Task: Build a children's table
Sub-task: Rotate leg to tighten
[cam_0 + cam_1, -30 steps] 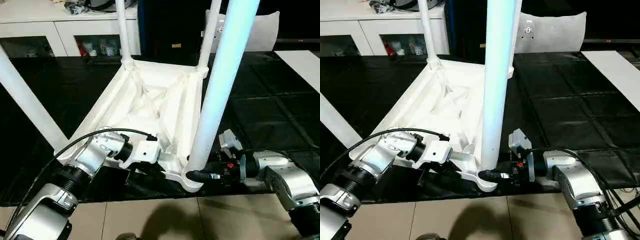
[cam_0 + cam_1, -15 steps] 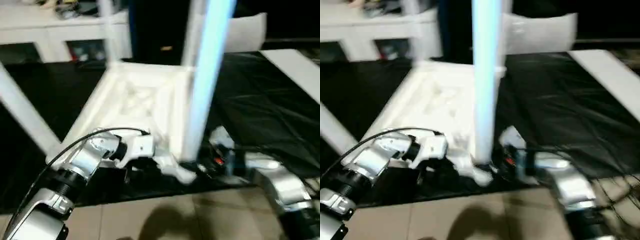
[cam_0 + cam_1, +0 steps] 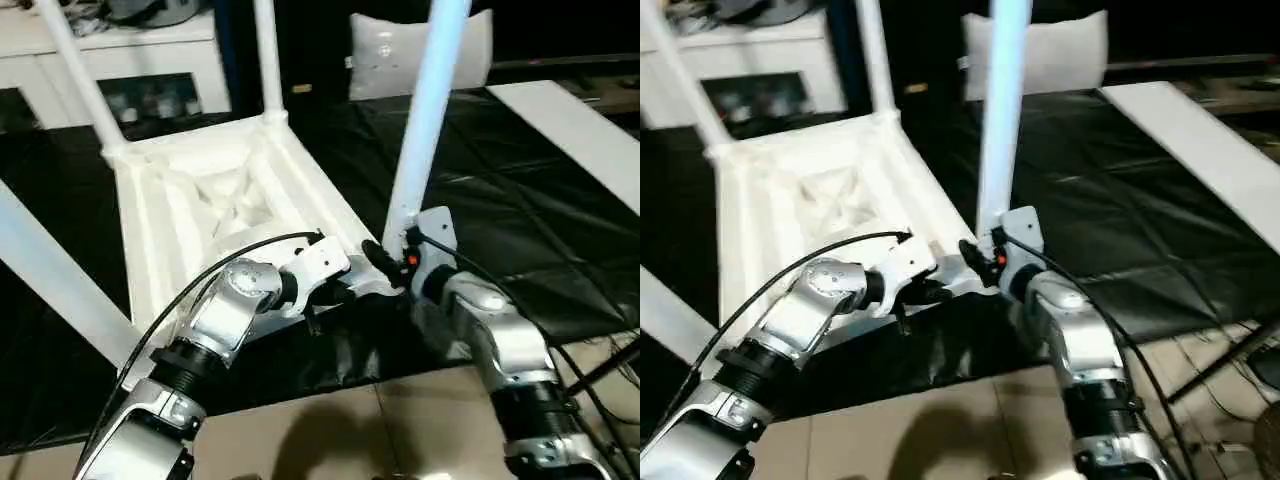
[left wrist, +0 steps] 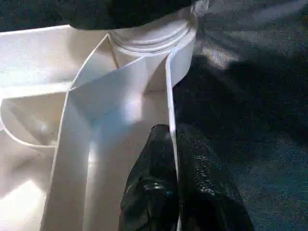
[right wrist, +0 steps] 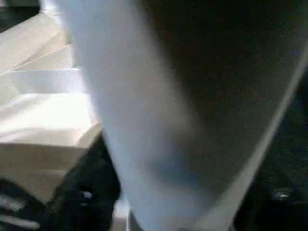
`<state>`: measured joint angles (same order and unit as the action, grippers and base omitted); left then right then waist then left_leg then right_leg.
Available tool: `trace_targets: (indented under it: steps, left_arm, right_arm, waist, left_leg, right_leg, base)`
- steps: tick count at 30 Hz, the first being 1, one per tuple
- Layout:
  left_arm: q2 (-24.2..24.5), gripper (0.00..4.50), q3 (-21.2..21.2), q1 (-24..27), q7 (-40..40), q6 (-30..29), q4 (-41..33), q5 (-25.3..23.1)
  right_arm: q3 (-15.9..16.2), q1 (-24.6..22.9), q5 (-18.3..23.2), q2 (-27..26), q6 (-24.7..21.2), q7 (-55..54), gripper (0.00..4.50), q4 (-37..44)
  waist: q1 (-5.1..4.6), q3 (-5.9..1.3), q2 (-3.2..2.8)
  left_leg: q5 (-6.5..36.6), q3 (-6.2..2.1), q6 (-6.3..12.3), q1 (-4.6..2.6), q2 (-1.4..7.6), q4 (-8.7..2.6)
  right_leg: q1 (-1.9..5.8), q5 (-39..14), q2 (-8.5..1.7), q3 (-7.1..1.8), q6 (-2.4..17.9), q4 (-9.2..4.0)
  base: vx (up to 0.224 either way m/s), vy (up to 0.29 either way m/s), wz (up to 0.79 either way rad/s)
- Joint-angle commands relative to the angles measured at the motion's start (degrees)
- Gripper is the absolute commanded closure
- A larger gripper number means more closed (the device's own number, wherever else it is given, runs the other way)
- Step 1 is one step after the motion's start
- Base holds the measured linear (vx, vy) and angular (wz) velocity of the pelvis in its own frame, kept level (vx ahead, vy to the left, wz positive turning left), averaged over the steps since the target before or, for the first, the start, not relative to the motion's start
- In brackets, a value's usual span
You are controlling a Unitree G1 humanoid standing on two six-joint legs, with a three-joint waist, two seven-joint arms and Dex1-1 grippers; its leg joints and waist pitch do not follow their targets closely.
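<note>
The white children's table (image 3: pixel 215 200) lies upside down on the black table (image 3: pixel 520 220), ribs showing, legs upright. Left pincer (image 4: pixel 173 192) pinches its rim; right pincer's (image 3: pixel 385 262) state is unclear.

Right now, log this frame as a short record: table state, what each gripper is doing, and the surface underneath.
tabletop: upside down, ribbed underside up
legs: four standing in the corner sockets
left gripper: shut on the tabletop's side wall beside the near corner socket
right gripper: at the base of the near leg; grip unclear
surface: black-covered work table
</note>
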<state>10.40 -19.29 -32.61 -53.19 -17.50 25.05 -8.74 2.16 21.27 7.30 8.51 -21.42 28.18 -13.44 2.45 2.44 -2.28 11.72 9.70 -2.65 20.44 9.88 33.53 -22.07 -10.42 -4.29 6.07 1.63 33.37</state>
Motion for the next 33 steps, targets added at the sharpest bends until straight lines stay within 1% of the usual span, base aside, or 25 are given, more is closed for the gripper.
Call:
trace_targets:
  steps: [1,3,4,5,6,7,9,10,12,13,14,15,16,17,18,19,20,21,23,24,26,28,31,33]
  left_arm:
    - [0.59,4.50,-2.78,-0.35,-1.81,2.46,0.10,-0.67]
    - [2.02,4.50,-2.93,-0.36,-3.16,5.54,1.20,-0.59]
    - [2.38,4.50,-2.98,-0.37,-3.62,6.41,1.47,-0.49]
    - [2.91,4.50,-3.11,-0.36,-4.76,8.04,1.82,-0.22]
    - [3.46,4.50,-3.25,-0.33,-5.80,8.83,2.02,-0.01]
    - [4.17,4.50,-3.49,-0.32,-7.20,10.43,2.37,0.19]
    - [5.38,4.50,-4.12,-0.40,-9.45,13.01,3.11,0.25]
    - [6.41,4.50,-4.89,-0.62,-10.96,14.69,3.94,-0.11]
    - [7.69,4.50,-6.07,-0.98,-13.07,17.07,4.93,-0.56]
    - [9.00,4.50,-7.22,-1.31,-16.34,19.97,5.74,-0.39]
    - [9.48,4.50,-7.63,-1.37,-18.02,21.08,5.83,-0.10]
    - [9.75,4.50,-7.85,-1.39,-19.47,21.95,5.81,0.30]
    - [10.03,4.50,-8.10,-1.40,-20.96,22.59,5.65,0.67]
    - [10.19,4.50,-8.25,-1.45,-21.88,22.99,5.62,0.88]
    - [10.45,4.50,-8.56,-1.56,-22.81,23.85,5.78,0.95]
    - [10.83,4.50,-9.04,-1.68,-24.05,24.94,5.94,1.01]
    - [11.37,4.50,-9.80,-1.81,-25.64,26.30,6.04,0.93]
    - [11.52,4.50,-10.01,-1.84,-26.06,26.65,6.06,0.92]
    - [11.86,4.50,-10.74,-2.08,-27.47,27.64,6.41,1.13]
    - [12.14,4.50,-11.24,-2.07,-28.44,28.22,6.37,1.09]
    - [12.38,4.50,-11.49,-1.92,-29.25,28.25,6.08,1.09]
    - [12.40,4.50,-11.37,-1.86,-29.81,28.34,6.05,1.12]
    - [12.44,4.50,-11.18,-1.86,-30.66,28.68,6.19,1.21]
    - [12.51,4.50,-11.26,-2.01,-31.08,29.18,6.63,1.41]
  right_arm:
    - [1.08,-1.46,2.22,0.79,1.85,4.62,1.27,1.65]
    - [0.64,-3.19,3.87,4.38,3.13,10.28,0.97,3.02]
    - [0.61,-3.57,4.20,5.33,3.36,11.62,0.88,3.26]
    - [0.54,-3.96,4.50,6.67,3.72,13.35,0.81,3.42]
    - [0.46,-4.29,4.65,8.01,4.12,14.95,0.74,3.51]
    - [0.31,-4.62,4.87,9.61,4.69,17.00,0.74,3.55]
    - [0.11,-4.96,5.15,12.12,5.80,20.25,0.50,3.50]
    - [-0.01,-5.09,5.55,13.95,6.50,22.85,0.39,3.48]
    - [0.55,-5.38,6.13,16.18,7.35,26.59,0.39,3.99]
    - [1.74,-5.92,7.46,18.92,7.52,32.07,0.39,5.04]
    - [2.34,-6.21,8.31,20.18,7.16,34.92,0.39,5.62]
    - [2.85,-6.35,8.90,21.07,6.98,37.15,0.39,5.91]
    - [3.36,-6.33,9.50,21.76,6.42,39.17,0.39,6.04]
    - [3.67,-6.24,9.84,22.16,6.11,40.35,0.54,6.00]
    - [3.96,-6.09,10.08,22.42,6.07,41.38,0.65,5.86]
    - [4.35,-5.89,10.50,22.73,5.85,42.77,0.73,5.72]
    - [5.30,-5.66,11.09,23.38,4.95,45.06,0.76,5.87]
    - [5.56,-5.61,11.25,23.56,4.70,45.68,0.76,5.91]
    - [6.47,-5.23,11.64,24.11,4.40,47.54,0.84,5.46]
    - [6.70,-4.98,11.89,23.95,4.19,48.07,1.02,5.25]
    - [7.17,-4.97,12.33,24.06,3.27,48.96,1.18,5.58]
    - [7.48,-5.03,12.51,24.16,2.93,49.50,1.21,5.84]
    - [7.82,-5.17,12.87,23.83,2.47,50.06,1.57,6.00]
    - [8.00,-5.00,12.99,23.67,2.60,50.17,1.64,5.72]
  waist:
    - [0.45,-3.50,0.16]
    - [0.94,-3.34,0.21]
    - [1.03,-3.30,0.23]
    - [1.16,-3.23,0.16]
    - [1.14,-3.15,0.22]
    - [1.21,-3.13,0.24]
    - [1.40,-3.03,0.21]
    - [1.53,-3.07,0.36]
    - [1.73,-3.14,0.47]
    - [1.80,-3.10,0.47]
    - [2.12,-3.16,0.62]
    - [2.44,-3.27,0.65]
    - [2.58,-3.32,0.62]
    - [2.87,-3.39,0.57]
    - [3.06,-3.45,0.59]
    - [3.20,-3.46,0.58]
    - [3.41,-3.49,0.58]
    - [3.62,-3.49,0.56]
    - [3.94,-3.50,0.67]
    - [4.12,-3.42,0.71]
    - [4.16,-3.45,0.76]
    - [4.16,-3.42,0.86]
    - [4.19,-3.43,0.84]
    - [4.14,-3.44,0.82]
  left_leg:
    - [4.37,-1.08,5.68,0.15,3.48,-3.36]
    - [5.92,-1.06,5.62,-0.01,3.57,-3.45]
    - [6.29,-1.02,5.51,-0.05,3.66,-3.50]
    - [7.04,-1.06,5.22,-0.07,3.73,-3.61]
    - [8.18,-1.11,4.77,-0.12,3.72,-3.72]
    - [8.60,-1.16,4.58,-0.16,3.74,-3.75]
    - [9.34,-1.08,4.33,-0.33,3.71,-3.75]
    - [9.70,-1.07,4.27,-0.31,3.66,-3.74]
    - [9.31,-1.07,4.56,-0.21,3.66,-3.71]
    - [9.46,-1.02,4.88,-0.26,3.61,-3.67]
    - [9.07,-0.93,5.29,-0.26,3.73,-3.60]
    - [8.03,-0.95,5.82,-0.13,3.84,-3.51]
    - [7.45,-0.91,6.03,-0.16,3.89,-3.46]
    - [6.82,-0.82,6.40,-0.32,4.00,-3.35]
    - [6.21,-0.81,6.42,-0.31,4.10,-3.33]
    - [6.15,-0.85,6.47,-0.29,4.12,-3.33]
    - [6.23,-0.85,6.34,-0.34,4.23,-3.36]
    - [6.59,-0.89,6.29,-0.37,4.27,-3.37]
    - [6.68,-0.79,5.94,-0.54,4.31,-3.37]
    - [6.89,-0.78,5.69,-0.49,4.31,-3.41]
    - [7.00,-0.78,5.27,-0.44,4.24,-3.44]
    - [7.37,-0.75,5.04,-0.45,4.18,-3.45]
    - [7.46,-0.74,4.65,-0.43,4.16,-3.44]
    - [7.27,-0.77,4.52,-0.42,4.12,-3.45]
  right_leg:
    - [3.28,-4.36,-5.35,-3.75,12.85,-3.24]
    - [3.28,-7.00,-5.12,-3.72,12.11,-3.55]
    - [3.24,-7.49,-5.14,-3.79,11.97,-3.52]
    - [3.16,-8.63,-5.18,-3.77,11.78,-3.62]
    - [3.13,-10.33,-5.12,-3.69,11.52,-3.79]
    - [3.15,-11.09,-5.19,-3.68,11.39,-3.87]
    - [2.96,-12.77,-5.20,-3.75,10.98,-4.10]
    - [3.06,-13.63,-5.17,-3.73,10.54,-4.19]
    - [3.11,-13.57,-5.18,-3.71,10.28,-4.01]
    - [3.04,-13.94,-5.17,-3.71,10.17,-4.18]
    - [3.12,-13.69,-5.18,-3.76,10.01,-4.05]
    - [3.20,-12.47,-5.17,-3.70,10.29,-3.77]
    - [3.14,-11.80,-5.21,-3.70,10.51,-3.67]
    - [2.91,-10.76,-5.19,-3.69,11.19,-3.53]
    - [2.86,-9.76,-5.20,-3.68,11.86,-3.33]
    - [2.87,-9.55,-5.22,-3.65,12.12,-3.29]
    - [2.83,-9.18,-5.25,-3.66,12.38,-3.16]
    - [2.90,-9.20,-5.25,-3.67,12.50,-3.12]
    - [2.77,-9.02,-5.27,-3.74,12.61,-3.07]
    - [2.75,-9.51,-5.37,-3.79,12.52,-3.09]
    - [2.85,-10.09,-5.41,-3.78,12.28,-3.11]
    - [2.87,-10.98,-5.46,-3.81,12.02,-3.24]
    - [2.86,-12.06,-5.47,-3.81,11.55,-3.34]
    - [2.85,-12.05,-5.38,-3.77,11.38,-3.35]
  base:
    - [0.000,0.000,0.00]
    - [0.000,0.000,0.00]
    - [0.000,0.000,0.00]
    - [0.000,0.000,0.00]
    - [0.000,0.000,0.00]
    - [0.000,0.000,0.00]
    - [0.000,0.000,0.00]
    - [0.000,0.000,0.00]
    - [0.000,0.000,0.00]
    - [0.000,0.000,0.00]
    - [0.000,0.000,0.00]
    - [0.000,0.000,0.00]
    - [0.000,0.000,0.00]
    - [0.000,0.000,0.00]
    - [0.000,0.000,0.00]
    - [0.000,0.000,0.00]
    - [0.000,0.000,0.00]
    - [0.000,0.000,0.00]
    - [0.000,0.000,0.00]
    - [0.000,0.000,0.00]
    - [0.000,0.000,0.00]
    - [0.000,0.000,0.00]
    - [0.000,0.000,0.00]
    - [0.000,0.000,0.00]
